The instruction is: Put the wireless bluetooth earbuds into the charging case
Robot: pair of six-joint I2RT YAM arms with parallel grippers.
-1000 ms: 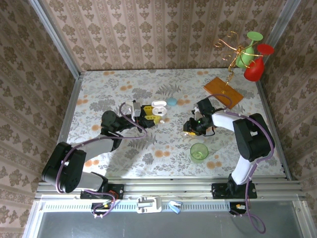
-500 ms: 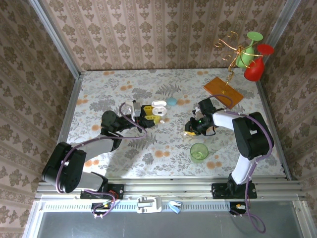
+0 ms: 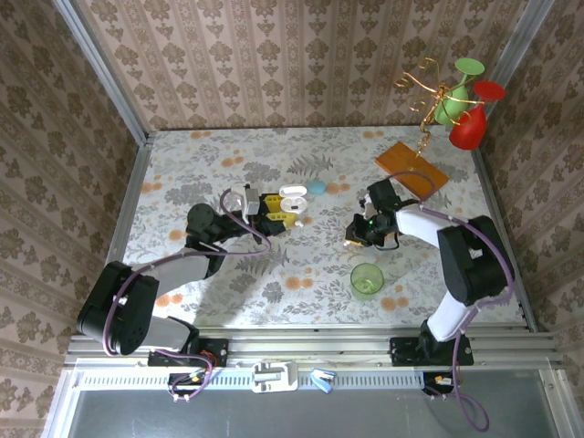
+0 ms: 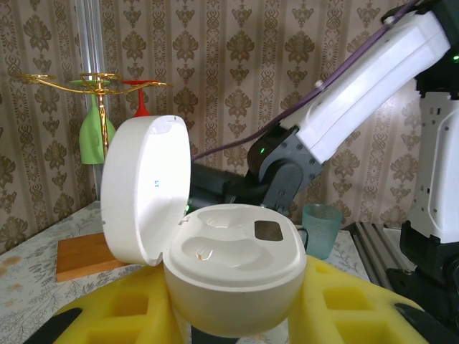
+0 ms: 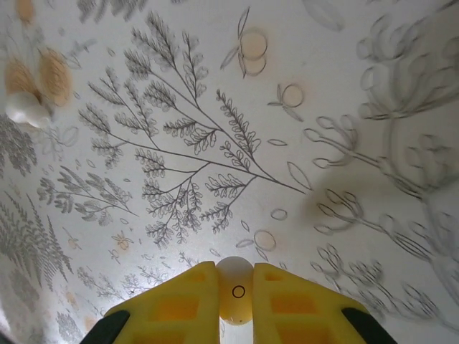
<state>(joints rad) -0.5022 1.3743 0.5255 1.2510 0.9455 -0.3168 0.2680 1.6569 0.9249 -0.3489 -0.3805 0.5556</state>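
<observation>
1. The white earbud (image 5: 234,290) is what we watch. It sits pinched between the yellow fingers of the right gripper (image 3: 354,235), lifted just clear of the flowered table (image 5: 215,143).
2. Those jaws are clenched on it from both sides, with its rounded body poking out at the tips.
3. Across the table, the white case (image 4: 233,276) stands between the fingers of the left gripper (image 3: 283,208), which looks clamped on its lower half. The lid is swung up to one side and the moulded pockets look empty.
4. We judge this the carry step: earbud picked, case presented, the two well apart.
5. Next we need a sweep across to the case, then a careful line-up over one pocket before letting go. A twisted earbud likely won't seat.
6. What looks like a second white earbud (image 5: 25,107) lies on the table, and a green cup (image 3: 367,279) stands near the right arm.
</observation>
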